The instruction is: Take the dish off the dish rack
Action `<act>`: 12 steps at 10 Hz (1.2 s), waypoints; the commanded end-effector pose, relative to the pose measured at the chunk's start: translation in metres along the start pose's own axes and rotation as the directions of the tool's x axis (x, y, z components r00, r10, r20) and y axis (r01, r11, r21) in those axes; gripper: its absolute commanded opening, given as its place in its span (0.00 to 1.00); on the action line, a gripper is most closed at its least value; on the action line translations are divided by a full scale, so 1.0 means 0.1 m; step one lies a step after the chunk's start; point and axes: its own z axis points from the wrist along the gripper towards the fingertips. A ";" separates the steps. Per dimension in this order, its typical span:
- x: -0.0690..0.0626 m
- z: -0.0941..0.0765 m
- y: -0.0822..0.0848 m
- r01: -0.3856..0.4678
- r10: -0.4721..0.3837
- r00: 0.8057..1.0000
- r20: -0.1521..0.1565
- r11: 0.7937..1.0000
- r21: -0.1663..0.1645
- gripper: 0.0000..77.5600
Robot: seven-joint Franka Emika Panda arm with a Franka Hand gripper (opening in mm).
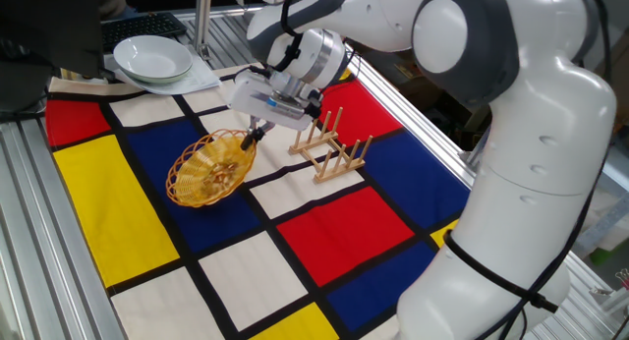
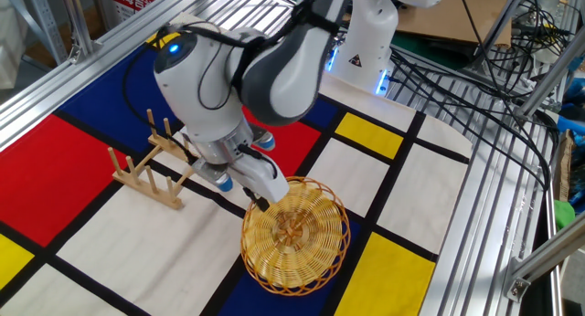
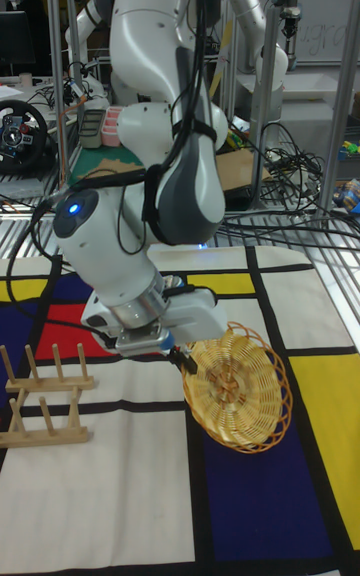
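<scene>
The dish [image 1: 208, 168] [image 2: 294, 232] [image 3: 238, 386] is a round golden woven basket plate, tilted low over the checkered cloth, off the rack. My gripper [image 1: 255, 136] [image 2: 259, 203] [image 3: 186, 360] is shut on the dish's rim at the edge nearest the rack. The dish rack [image 1: 329, 147] [image 2: 154, 163] [image 3: 42, 395] is a small wooden rack with upright pegs, holding nothing, standing a short way from the dish.
Stacked white bowls [image 1: 153, 60] sit at a far corner of the cloth. Aluminium frame rails [image 2: 475, 197] border the table. Cables and boxes [image 2: 475, 42] lie beyond the edge.
</scene>
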 end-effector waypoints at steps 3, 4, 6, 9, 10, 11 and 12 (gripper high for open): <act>-0.03 0.21 -0.07 0.026 -0.024 0.999 0.042 0.998 -0.059 0.01; -0.04 0.24 -0.08 0.037 -0.034 0.998 0.045 0.998 -0.059 0.01; -0.05 0.29 -0.12 0.063 -0.060 0.996 0.061 0.996 -0.058 0.01; -0.05 0.32 -0.12 0.040 -0.039 0.996 0.082 0.999 -0.015 0.01; -0.05 0.33 -0.12 0.023 -0.024 0.994 0.104 1.000 0.004 0.01; -0.05 0.33 -0.12 0.027 -0.027 0.994 0.105 1.000 0.005 0.01; -0.05 0.33 -0.13 0.039 -0.045 0.991 0.123 0.998 0.049 0.01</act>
